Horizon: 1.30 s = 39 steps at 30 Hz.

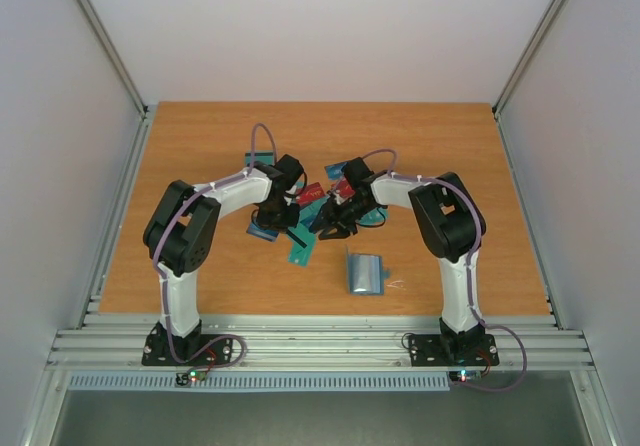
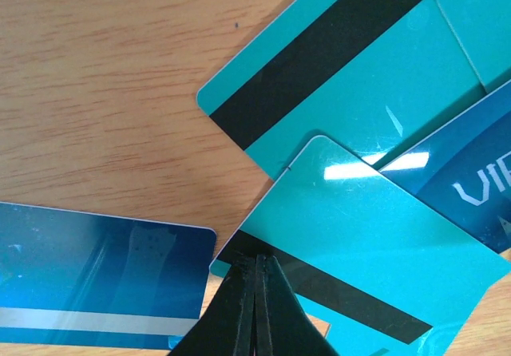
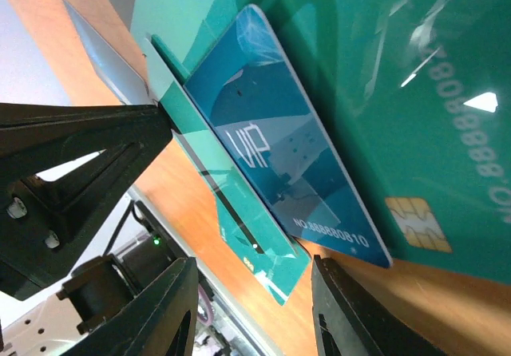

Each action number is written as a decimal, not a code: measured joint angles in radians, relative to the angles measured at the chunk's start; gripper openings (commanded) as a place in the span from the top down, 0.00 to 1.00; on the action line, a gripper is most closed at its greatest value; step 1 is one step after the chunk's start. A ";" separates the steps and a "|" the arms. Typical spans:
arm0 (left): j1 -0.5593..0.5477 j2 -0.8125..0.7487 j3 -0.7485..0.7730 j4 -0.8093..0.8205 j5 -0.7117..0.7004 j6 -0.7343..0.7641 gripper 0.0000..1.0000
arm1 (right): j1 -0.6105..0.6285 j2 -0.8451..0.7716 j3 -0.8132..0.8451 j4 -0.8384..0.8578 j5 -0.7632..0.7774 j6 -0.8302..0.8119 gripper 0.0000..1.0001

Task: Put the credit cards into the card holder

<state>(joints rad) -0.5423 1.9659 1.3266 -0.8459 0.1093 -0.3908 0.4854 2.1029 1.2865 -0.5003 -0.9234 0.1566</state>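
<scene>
Top external: holder [image 1: 365, 273] lies five o'clock from the grippers — nearer the right gripper [image 1: 333, 228], jaws partway apart; left gripper [image 2: 257, 267] pinched closed against a card [image 2: 359, 236].

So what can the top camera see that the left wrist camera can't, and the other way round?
Only the top camera shows the left arm, the right arm, the whole wooden table, and the card holder lying apart from the card pile, nearer the arm bases. Only the left wrist camera shows close details: a blue card with a silver stripe, and white letters on a second blue card. Both show the left pincer, shut, at the pile on the wood.
</scene>
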 measured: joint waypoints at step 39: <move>0.011 -0.026 -0.042 0.049 0.035 0.002 0.99 | 0.021 0.045 0.018 0.097 -0.062 0.049 0.99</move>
<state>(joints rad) -0.5312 1.9404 1.2842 -0.7971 0.1440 -0.3885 0.5060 2.1479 1.3041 -0.4038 -0.9855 0.2054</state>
